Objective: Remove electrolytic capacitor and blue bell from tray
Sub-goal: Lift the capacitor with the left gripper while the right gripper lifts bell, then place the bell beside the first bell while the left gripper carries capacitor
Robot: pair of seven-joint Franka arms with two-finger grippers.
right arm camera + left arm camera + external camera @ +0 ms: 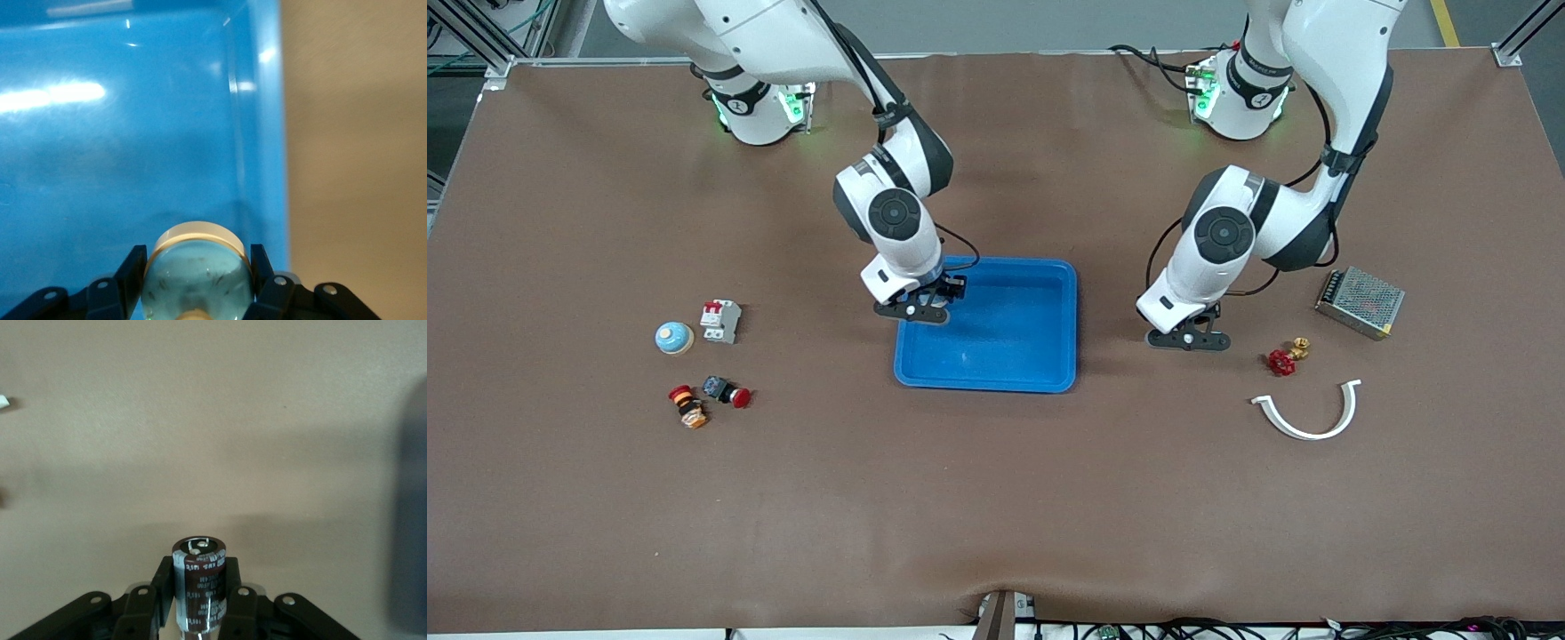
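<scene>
My right gripper is over the corner of the blue tray toward the right arm's end. In the right wrist view the gripper is shut on a bell with a light-blue dome and cream base, held above the tray floor beside its wall. My left gripper is over bare table between the tray and a red valve. In the left wrist view it is shut on a dark brown capacitor, held upright.
A second blue bell, a white circuit breaker and two red push buttons lie toward the right arm's end. A red valve, a metal power supply and a white curved piece lie toward the left arm's end.
</scene>
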